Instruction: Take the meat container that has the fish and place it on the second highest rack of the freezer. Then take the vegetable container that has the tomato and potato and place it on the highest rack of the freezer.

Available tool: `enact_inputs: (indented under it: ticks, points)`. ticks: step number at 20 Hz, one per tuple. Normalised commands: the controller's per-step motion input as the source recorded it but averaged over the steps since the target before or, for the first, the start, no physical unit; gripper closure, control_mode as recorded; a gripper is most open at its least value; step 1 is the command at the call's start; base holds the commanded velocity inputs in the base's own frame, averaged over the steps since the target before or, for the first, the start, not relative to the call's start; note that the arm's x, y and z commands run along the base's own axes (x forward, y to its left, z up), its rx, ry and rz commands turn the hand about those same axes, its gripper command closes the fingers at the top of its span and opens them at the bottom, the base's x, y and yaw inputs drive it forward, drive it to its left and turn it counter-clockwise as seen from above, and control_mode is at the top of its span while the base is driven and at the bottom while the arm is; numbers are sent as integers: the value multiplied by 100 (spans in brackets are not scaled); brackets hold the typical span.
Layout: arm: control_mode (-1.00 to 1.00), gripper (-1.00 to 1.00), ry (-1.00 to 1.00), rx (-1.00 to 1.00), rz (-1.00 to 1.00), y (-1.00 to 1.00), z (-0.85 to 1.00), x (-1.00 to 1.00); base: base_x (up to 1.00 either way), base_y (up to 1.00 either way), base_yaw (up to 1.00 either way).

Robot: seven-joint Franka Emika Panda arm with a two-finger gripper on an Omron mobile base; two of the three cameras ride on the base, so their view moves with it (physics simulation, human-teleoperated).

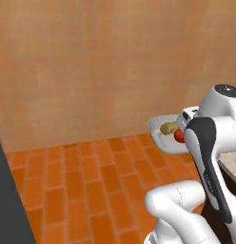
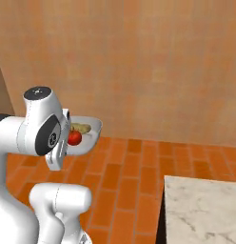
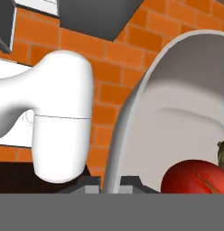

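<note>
My gripper (image 3: pixel 110 182) is clamped on the rim of the vegetable container (image 3: pixel 177 113), a pale grey tray held aloft with tomato (image 3: pixel 195 177) and potato (image 1: pixel 168 127) inside, above the brick floor (image 1: pixel 91 181); a marble worktop (image 2: pixel 205 209) corner lies nearby.

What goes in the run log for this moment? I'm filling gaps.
gripper: shut on vegetable container rim | contents: tomato, potato | container: aloft over brick floor

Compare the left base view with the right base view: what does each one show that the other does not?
Left base view alone: a dark panel along its left edge. Right base view: a marble counter at lower right, partly hidden behind the arm in the left base view. Both: the vegetable container, lifted over the brick floor, holding the tomato and potato.
</note>
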Motion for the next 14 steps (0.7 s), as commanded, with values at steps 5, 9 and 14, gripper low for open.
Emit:
enact_inputs:
  ticks: [5,9,14]
  points:
    - [100,100,0,0,0,0,0,0,14,-1,91]
    - [100,100,0,0,0,0,0,0,0,0,100]
    - [100,100,0,0,0,0,0,0,-3,0,100]
